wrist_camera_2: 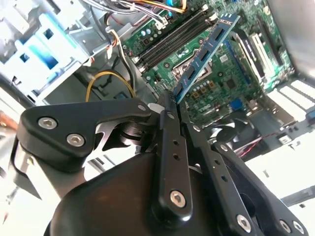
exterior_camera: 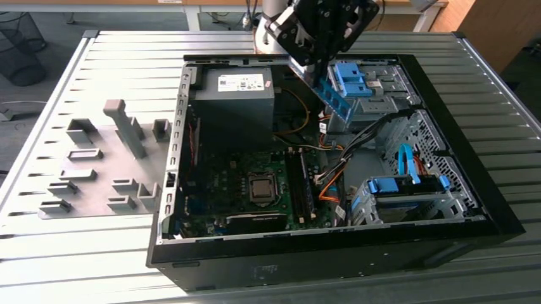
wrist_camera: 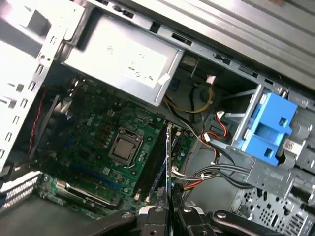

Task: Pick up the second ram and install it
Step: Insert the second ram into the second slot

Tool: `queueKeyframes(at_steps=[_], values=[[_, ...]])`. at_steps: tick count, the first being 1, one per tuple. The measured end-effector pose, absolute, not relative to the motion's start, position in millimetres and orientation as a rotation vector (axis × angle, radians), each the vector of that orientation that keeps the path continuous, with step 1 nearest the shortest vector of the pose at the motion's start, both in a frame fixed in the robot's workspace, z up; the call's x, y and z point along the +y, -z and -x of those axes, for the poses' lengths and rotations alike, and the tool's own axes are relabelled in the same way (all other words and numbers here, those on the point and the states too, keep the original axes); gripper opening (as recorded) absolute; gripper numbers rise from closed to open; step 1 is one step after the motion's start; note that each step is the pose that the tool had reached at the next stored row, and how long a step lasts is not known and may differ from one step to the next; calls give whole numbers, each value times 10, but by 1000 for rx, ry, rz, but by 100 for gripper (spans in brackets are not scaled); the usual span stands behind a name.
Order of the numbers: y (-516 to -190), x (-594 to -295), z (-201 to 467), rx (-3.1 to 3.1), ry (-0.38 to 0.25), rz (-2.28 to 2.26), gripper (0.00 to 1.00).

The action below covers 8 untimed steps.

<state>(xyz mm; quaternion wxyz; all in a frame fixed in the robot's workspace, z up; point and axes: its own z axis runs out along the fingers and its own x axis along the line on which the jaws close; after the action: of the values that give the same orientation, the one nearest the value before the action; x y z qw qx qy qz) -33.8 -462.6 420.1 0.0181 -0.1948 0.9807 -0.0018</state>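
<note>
Open PC case [exterior_camera: 473, 218] lies on its side on the slatted desk [exterior_camera: 76, 247], near the desk's middle. Inside the case: motherboard [exterior_camera: 228, 190] on the floor of the case, with the bare CPU [exterior_camera: 262, 188] near its centre and dark RAM slots [exterior_camera: 298, 183] just beside the CPU. A grey power supply [exterior_camera: 234, 101] sits in the case's far corner, on the exterior view's left. Blue drive clips [exterior_camera: 348, 79] sit in the bay at the far corner on the exterior view's right; a second blue-clipped drive cage [exterior_camera: 406, 193] sits at the near corner on that side. Orange and black cables [exterior_camera: 334, 171] run between the cages and the board. A grey fixture tray [exterior_camera: 101, 164] with upright blocks lies on the desk beside the case, toward the desk's edge on the exterior view's left.

Arm comes in from the desk's far edge, wrist tilted down over the case opening. Claw [exterior_camera: 320, 60] hangs above the case, between power supply and upper drive bay. Claw [wrist_camera_2: 170, 110] fingers closed tight partway along the RAM [wrist_camera_2: 206, 49]; the stick projects out from the fingertips toward the board.

RAM [exterior_camera: 331, 101] is held in the air, slanting downward into the case, clear of the slots. In the first wrist view it is seen edge-on as a thin line [wrist_camera: 168, 172] rising from the claw [wrist_camera: 167, 212], lined up over the slots [wrist_camera: 156, 162] beside the CPU [wrist_camera: 124, 148].
</note>
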Motion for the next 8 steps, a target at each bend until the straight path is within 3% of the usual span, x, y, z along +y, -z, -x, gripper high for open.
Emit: queueKeyframes(at_steps=[8], values=[[-4188, -4626, 338, 3081, 11, 393, 14]])
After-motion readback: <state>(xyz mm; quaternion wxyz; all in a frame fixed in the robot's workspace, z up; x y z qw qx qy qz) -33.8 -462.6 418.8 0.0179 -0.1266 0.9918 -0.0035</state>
